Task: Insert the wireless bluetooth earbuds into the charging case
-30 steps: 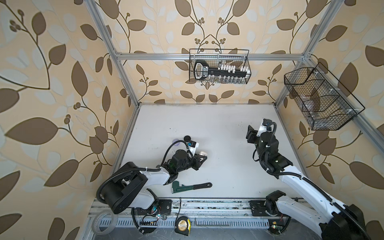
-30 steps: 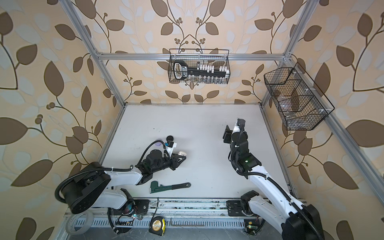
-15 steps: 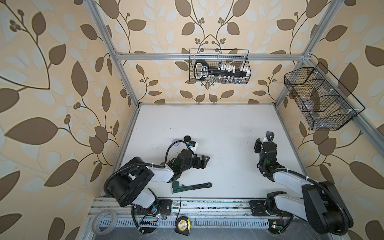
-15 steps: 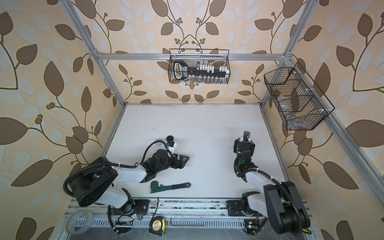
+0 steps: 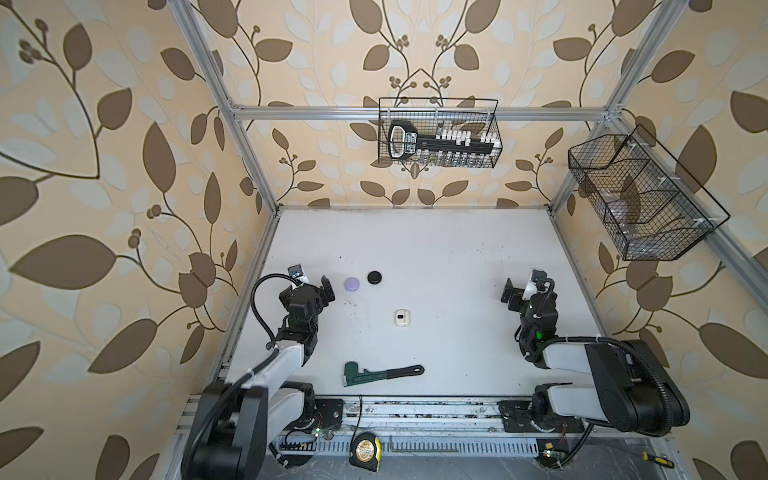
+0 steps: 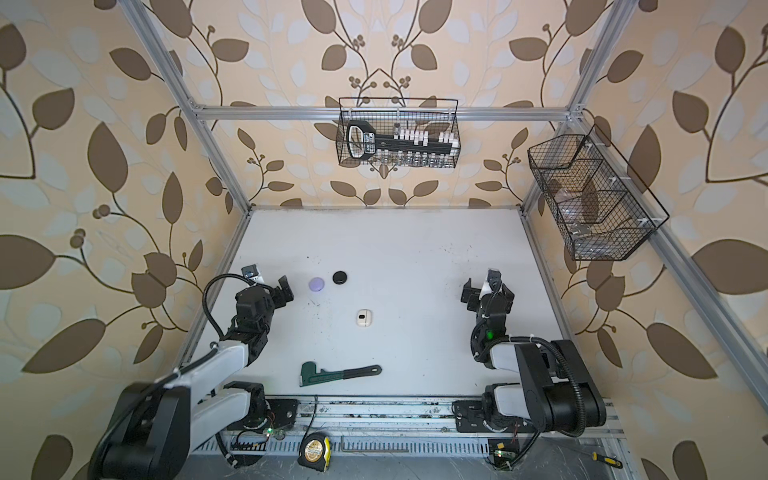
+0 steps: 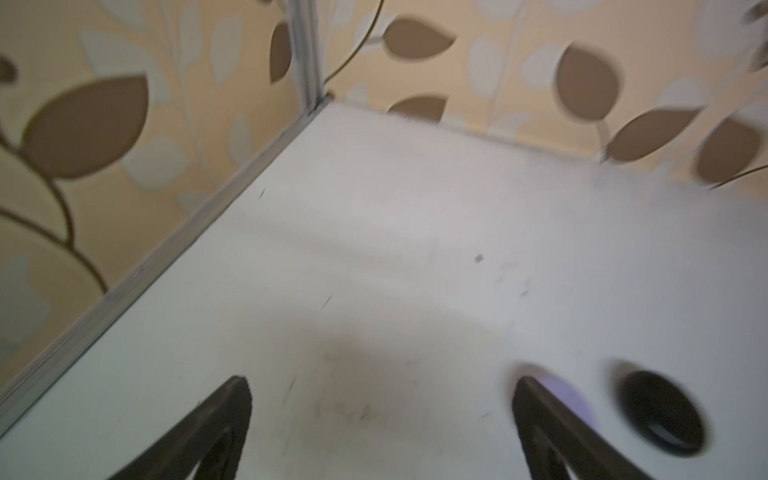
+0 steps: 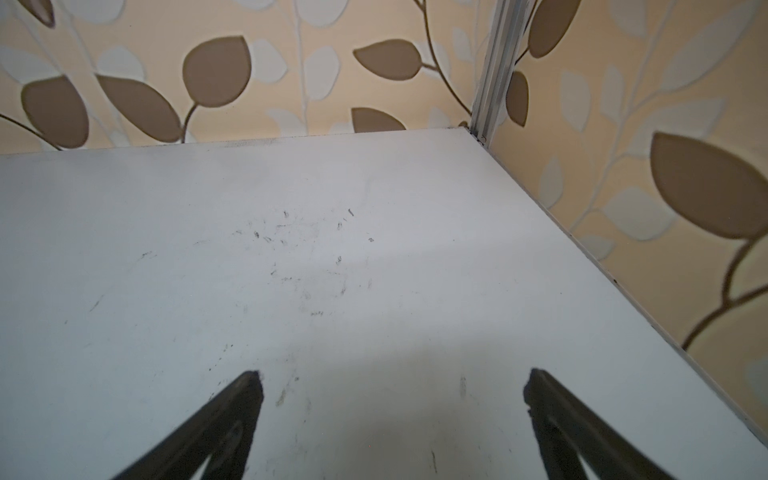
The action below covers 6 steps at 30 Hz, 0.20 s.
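Three small charging cases lie on the white table [image 5: 436, 249], all with lids down. They are a lilac round case [image 5: 351, 284] [image 6: 316, 284], a black round case [image 5: 374, 277] [image 6: 340, 277] and a white case [image 5: 402, 318] [image 6: 364, 318] with a dark mark on top. No earbuds show in any view. My left gripper [image 5: 316, 289] [image 6: 276, 291] stands open just left of the lilac case. In the left wrist view the open left gripper [image 7: 382, 386] holds nothing; one finger [image 7: 540, 415] partly covers the lilac case [image 7: 559, 388], beside the black case [image 7: 660, 411]. My right gripper [image 5: 521, 291] [image 6: 484, 291] [image 8: 392, 382] is open over bare table at the right.
A green pipe wrench [image 5: 380, 373] lies near the front edge. A tape measure [image 5: 365, 451] sits on the front rail. One wire basket [image 5: 438, 133] with tools hangs on the back wall, and another wire basket [image 5: 640, 199] hangs on the right wall.
My left gripper opened and drew back to the left, leaving the white case uncovered on the table. The right arm folded back toward the right side and its gripper opened wider.
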Available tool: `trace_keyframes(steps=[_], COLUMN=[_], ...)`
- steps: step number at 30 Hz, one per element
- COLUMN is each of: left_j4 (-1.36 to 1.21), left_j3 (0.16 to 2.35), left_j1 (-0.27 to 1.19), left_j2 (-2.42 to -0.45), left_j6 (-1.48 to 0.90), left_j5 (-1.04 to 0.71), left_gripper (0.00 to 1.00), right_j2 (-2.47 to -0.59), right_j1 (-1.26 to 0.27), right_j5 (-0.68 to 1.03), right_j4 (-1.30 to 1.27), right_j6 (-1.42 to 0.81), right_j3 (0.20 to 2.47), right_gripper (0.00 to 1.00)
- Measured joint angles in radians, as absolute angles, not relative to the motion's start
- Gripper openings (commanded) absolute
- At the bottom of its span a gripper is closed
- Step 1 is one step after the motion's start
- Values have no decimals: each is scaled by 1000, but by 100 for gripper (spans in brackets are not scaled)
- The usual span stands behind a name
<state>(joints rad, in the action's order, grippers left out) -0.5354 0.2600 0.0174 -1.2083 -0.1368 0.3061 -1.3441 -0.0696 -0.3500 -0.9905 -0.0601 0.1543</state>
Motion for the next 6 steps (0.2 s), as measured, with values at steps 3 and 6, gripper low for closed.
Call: trace_keyframes(steps=[3,6], left_j4=[-686,-709], left_j3=[263,283], left_j1=[-42,-86], left_j2=[-1419,-1509], left_j6=[-131,-130], left_j5=[263,206], left_gripper=[99,99], right_j2=[-1343,-1342], right_j1=[-77,-75], right_j5=[-338,-327], right_j4=[-1010,-1013], right_j6=[-55,-54], right_j3=[155,155], right_gripper=[100,100])
